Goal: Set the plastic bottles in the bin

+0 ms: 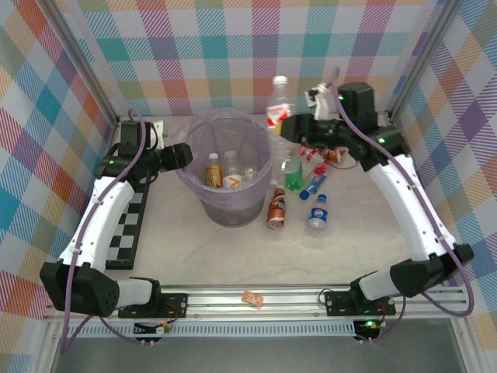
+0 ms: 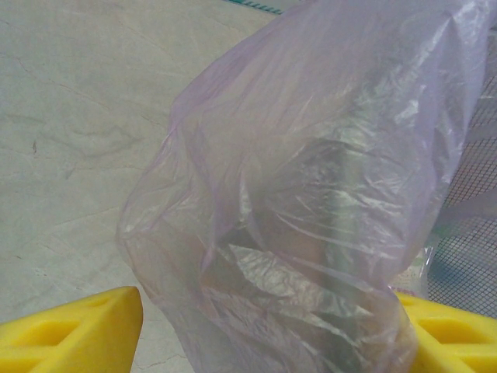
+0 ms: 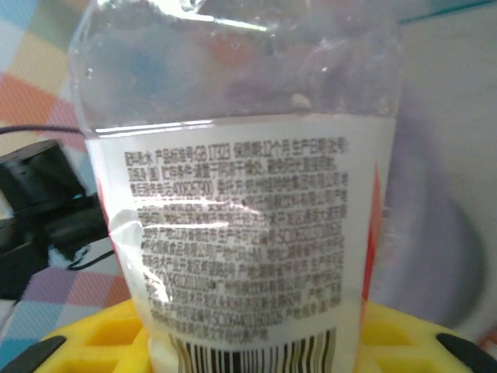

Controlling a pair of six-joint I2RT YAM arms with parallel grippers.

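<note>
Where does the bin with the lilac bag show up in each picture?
Top view: the bin stands in the middle of the table.
Left wrist: its crumpled bag hangs in the middle, between two yellow fingers.
Right wrist: probably the blurred lilac shape at the right edge, behind the bottle.
Shared landmark: the pale table surface.

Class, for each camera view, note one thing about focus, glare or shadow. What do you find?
Top external: evenly lit and sharp, only faint shadows around the bin. Left wrist: pale sheen on the crumpled bag, and the yellow fingers look slightly soft. Right wrist: the print on the bottle is readable, with a white glare streak across it, and the background is blurred.
</note>
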